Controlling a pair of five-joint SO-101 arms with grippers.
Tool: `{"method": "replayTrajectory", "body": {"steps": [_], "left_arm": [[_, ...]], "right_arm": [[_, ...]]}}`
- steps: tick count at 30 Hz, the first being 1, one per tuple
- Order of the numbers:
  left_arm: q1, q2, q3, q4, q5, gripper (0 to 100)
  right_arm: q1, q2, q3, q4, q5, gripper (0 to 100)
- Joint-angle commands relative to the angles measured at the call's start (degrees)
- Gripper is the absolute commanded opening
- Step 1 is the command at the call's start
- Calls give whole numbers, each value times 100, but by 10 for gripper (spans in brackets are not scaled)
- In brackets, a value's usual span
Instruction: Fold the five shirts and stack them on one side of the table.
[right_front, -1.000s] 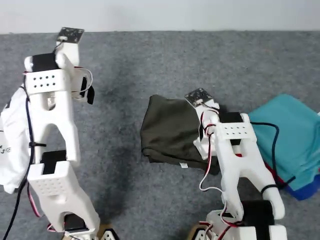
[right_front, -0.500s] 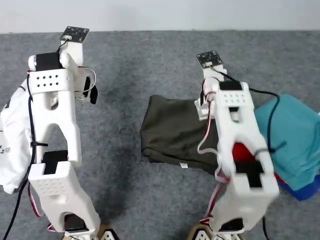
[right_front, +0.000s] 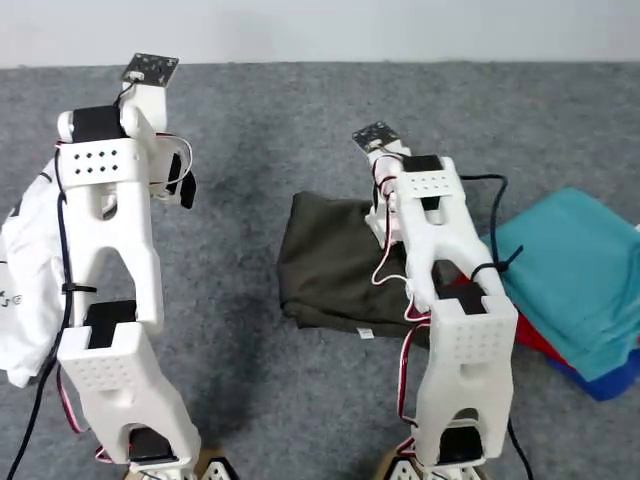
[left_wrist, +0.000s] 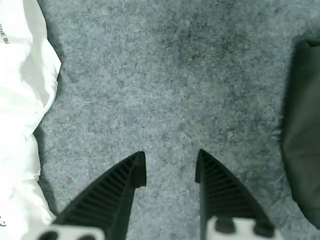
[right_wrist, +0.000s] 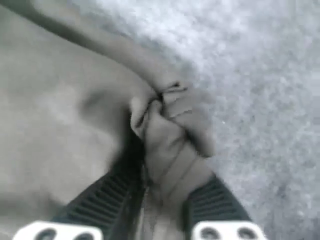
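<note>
- Grey, speckled carpet-like covering (right_front: 250, 130), lying flat across the whole work surface.
- Plain white wall strip (right_front: 320, 30), running along the covering's far edge.

Olive shirt (right_front: 330, 265) is soft matt cloth; table (right_front: 250, 150) is rough grey felt
</note>
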Motion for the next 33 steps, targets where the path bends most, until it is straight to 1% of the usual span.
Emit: {"method": "replayTrajectory", "body": {"steps": [1, 3, 7, 11, 16, 21, 26, 31, 33], "left_arm": [[18, -343, -31, 88, -53, 167], [18, -343, -31, 88, -53, 167], [18, -343, -31, 88, -53, 167], [35, -343, -31, 88, -53, 167], [44, -343, -31, 88, -53, 167], [44, -343, -31, 88, -53, 167], [44, -352, -31, 88, -53, 167], [53, -352, -31, 88, -53, 167], [53, -352, -31, 88, -53, 167]], "right_arm": [[-391, 110, -35, 127, 105, 8], [-171, -110, -167, 207, 97, 9], [523, -875, -695, 673, 26, 9], [1235, -1807, -1231, 1191, -457, 9], [1692, -2633, -1275, 1631, -695, 9], [2079, -2853, -1275, 1930, -703, 9], [2879, -2879, -1275, 2237, -765, 9], [3758, -2870, -1301, 2185, -730, 9], [4084, -2835, -1301, 2079, -580, 9]]}}
